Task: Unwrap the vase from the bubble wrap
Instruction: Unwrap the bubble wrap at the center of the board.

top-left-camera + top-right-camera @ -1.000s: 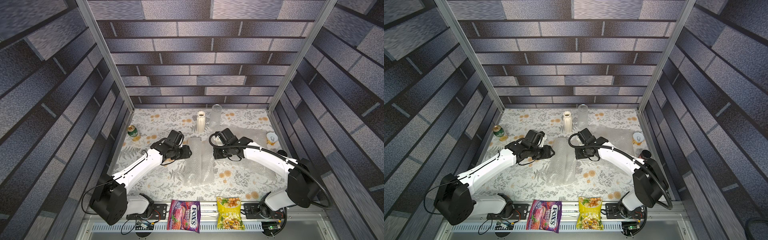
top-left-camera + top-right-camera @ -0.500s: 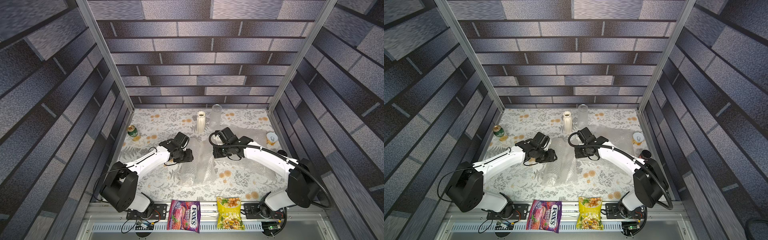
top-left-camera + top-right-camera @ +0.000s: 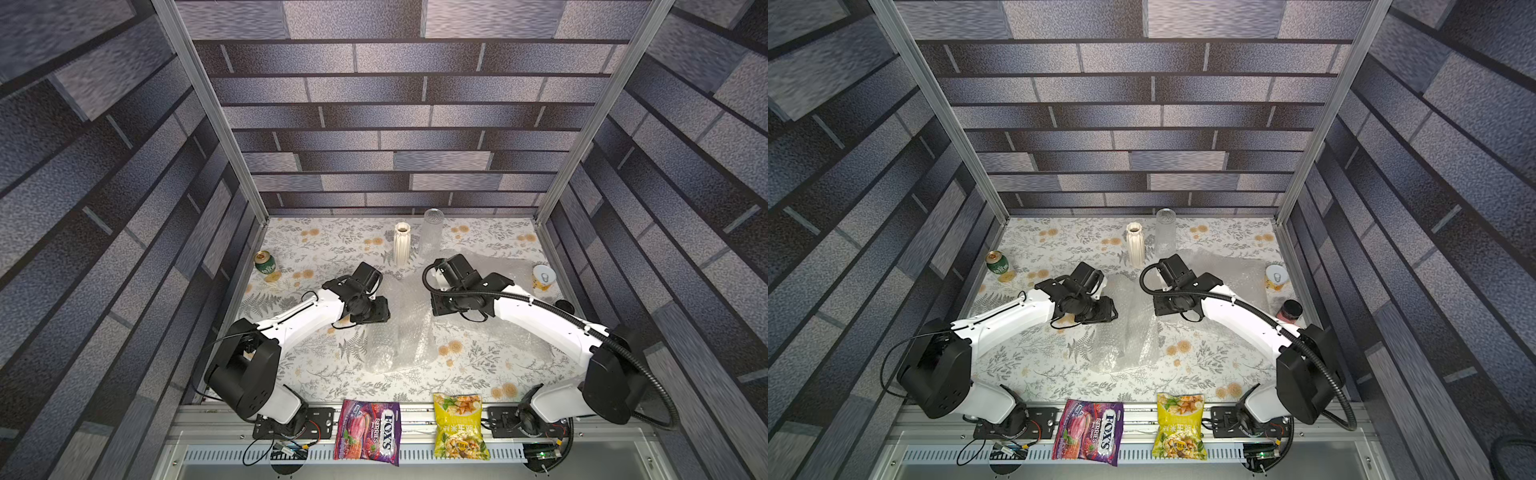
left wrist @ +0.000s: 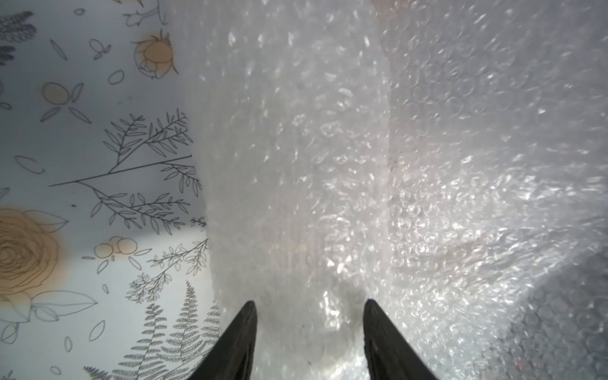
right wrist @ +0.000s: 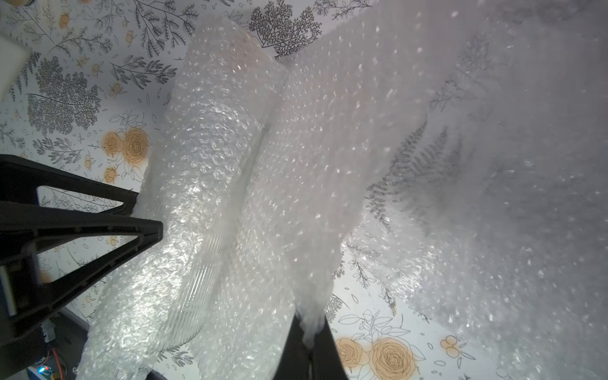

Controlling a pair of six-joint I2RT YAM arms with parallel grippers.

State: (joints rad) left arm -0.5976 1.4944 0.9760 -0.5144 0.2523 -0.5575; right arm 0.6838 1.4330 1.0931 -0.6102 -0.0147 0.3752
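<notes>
While the right pincer (image 5: 309, 332) pinches bubble wrap (image 5: 230, 184), the purple bag (image 3: 368, 432) reads "FOX'S BERRIES".

A: Where's the bubble wrap (image 3: 401, 332) lying?
B: Mid-frame on the table (image 3: 316, 249), btwn the left gripper (image 3: 384, 311) and the right gripper (image 3: 434, 309); more is spreading twd centre right.
A: Behind it?
B: Ribbed vase (image 3: 401, 244) and glass vase (image 3: 431, 232) are standing side by side, upper centre.
A: Edges?
C: Can (image 3: 264, 262) is sitting mid-left, tin (image 3: 543, 277) mid-right.
A: Bottom?
B: Candy bag (image 3: 368, 432) and snack bag (image 3: 460, 428) are lying on the front rail (image 3: 415, 419), btwn the arm bases.
</notes>
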